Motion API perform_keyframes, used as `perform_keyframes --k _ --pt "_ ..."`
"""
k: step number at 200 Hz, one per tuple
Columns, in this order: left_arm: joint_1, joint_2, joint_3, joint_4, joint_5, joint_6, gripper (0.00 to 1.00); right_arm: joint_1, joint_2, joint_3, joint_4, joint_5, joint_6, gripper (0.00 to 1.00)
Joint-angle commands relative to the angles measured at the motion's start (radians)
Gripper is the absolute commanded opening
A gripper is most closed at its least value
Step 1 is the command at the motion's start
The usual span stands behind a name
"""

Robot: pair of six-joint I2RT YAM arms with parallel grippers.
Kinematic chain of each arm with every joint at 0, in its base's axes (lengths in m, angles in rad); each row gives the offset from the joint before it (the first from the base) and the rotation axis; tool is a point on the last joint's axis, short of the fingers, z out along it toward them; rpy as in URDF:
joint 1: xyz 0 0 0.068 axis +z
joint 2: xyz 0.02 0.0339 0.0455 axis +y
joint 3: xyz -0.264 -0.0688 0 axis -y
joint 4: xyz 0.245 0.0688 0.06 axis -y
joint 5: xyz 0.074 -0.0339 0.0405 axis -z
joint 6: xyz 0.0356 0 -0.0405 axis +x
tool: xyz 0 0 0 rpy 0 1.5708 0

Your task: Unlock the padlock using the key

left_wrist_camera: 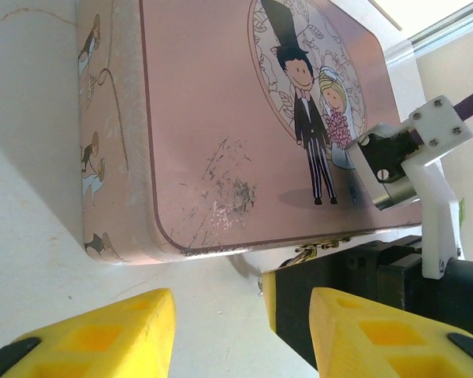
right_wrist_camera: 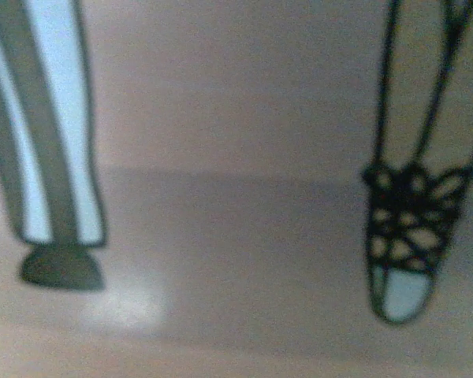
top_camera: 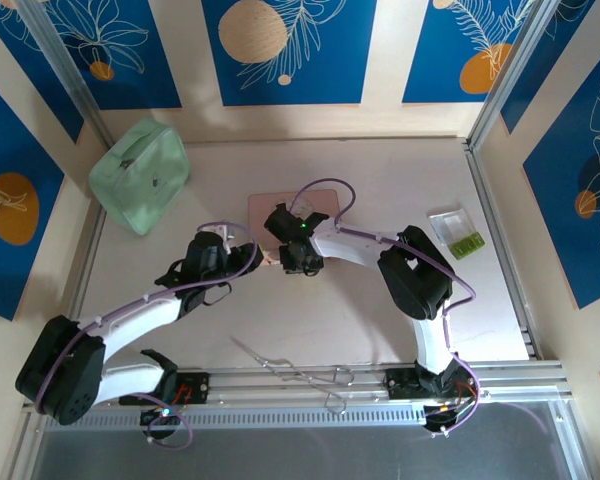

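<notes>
The left arm (top_camera: 140, 316) and right arm (top_camera: 436, 345) had white shells, black joints and purple cables (top_camera: 336, 186). The left hand (left_wrist_camera: 244, 337) had yellow fingers (left_wrist_camera: 110, 335); a white bracket (left_wrist_camera: 436, 130) bore screws.

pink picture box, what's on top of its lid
The right arm's black gripper hangs over the near edge of the pink cartoon-couple box. The rest of the printed lid looks bare; whatever lies beneath that gripper is hidden.
</notes>
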Motion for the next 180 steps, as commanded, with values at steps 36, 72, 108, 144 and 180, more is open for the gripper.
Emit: perform_keyframes --k 36,72,108,144,180 --pt "-0.008 0.023 -0.014 0.080 0.025 0.012 0.48 -0.011 -0.009 -0.007 -0.028 -0.078 -0.004 0.28" --pt "-0.010 0.014 -0.096 0.204 0.028 0.007 0.48 -0.024 -0.014 0.009 -0.059 -0.141 -0.006 0.28" --pt "-0.107 -0.039 -0.119 0.159 -0.076 0.114 0.54 -0.029 -0.015 0.008 -0.070 -0.158 -0.017 0.28" --pt "-0.178 -0.066 -0.218 0.296 -0.138 0.098 0.64 -0.042 -0.017 -0.001 -0.062 -0.175 -0.013 0.28" --pt "-0.219 0.025 -0.267 0.458 -0.141 0.061 0.59 -0.057 -0.024 -0.005 -0.064 -0.209 -0.011 0.27"
